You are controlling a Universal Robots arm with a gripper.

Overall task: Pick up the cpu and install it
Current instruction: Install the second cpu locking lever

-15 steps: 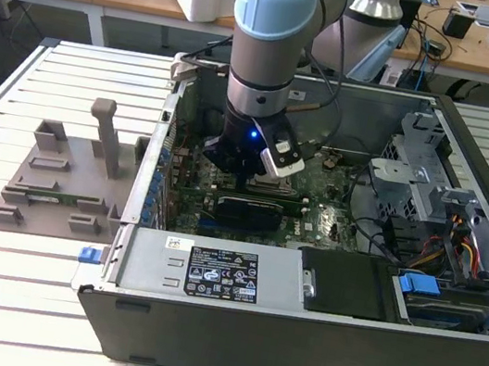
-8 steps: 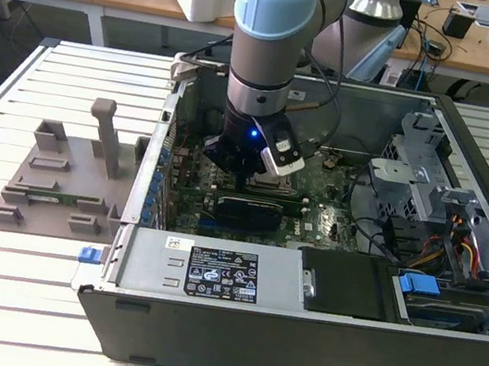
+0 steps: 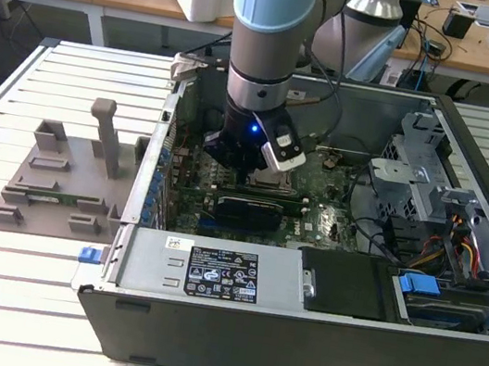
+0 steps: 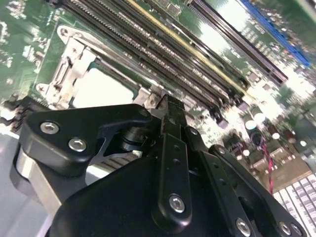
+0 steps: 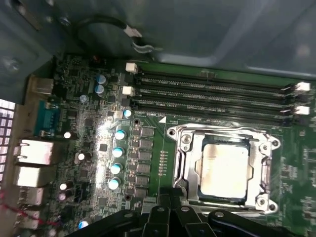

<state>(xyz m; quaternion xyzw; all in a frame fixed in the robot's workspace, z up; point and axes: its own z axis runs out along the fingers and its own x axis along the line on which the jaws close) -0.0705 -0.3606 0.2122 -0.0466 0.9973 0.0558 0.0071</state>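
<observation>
Silver and shining, the cpu [image 5: 224,170] is sitting flat inside its metal socket frame [image 5: 183,163] on the green motherboard [image 5: 98,148], and nothing is gripping it. In the first wrist view the chip is lying square within the frame, with the long black memory slots [image 5: 212,94] running just beyond it, toward 12 o'clock, and a column of small blue-topped capacitors [image 5: 117,159] standing off at about 9 o'clock from it. In the second wrist view the same chip [image 4: 101,89] is showing as a pale plate just past the black fingers [image 4: 170,128], which are pressing together with nothing between them (their tips are meeting right above the socket's edge). In the exterior view the gripper [image 3: 251,170] is hanging down inside the open computer case [image 3: 295,332], close over the board, with the pale blue arm [image 3: 272,19] rising straight above it. A black expansion card [image 3: 245,209] is lying on the board just at 6 o'clock from the gripper. Outside the case, well off at 9 o'clock, a grey plastic holder block [image 3: 62,181] with upright posts is resting on the slatted white table [image 3: 19,296].
</observation>
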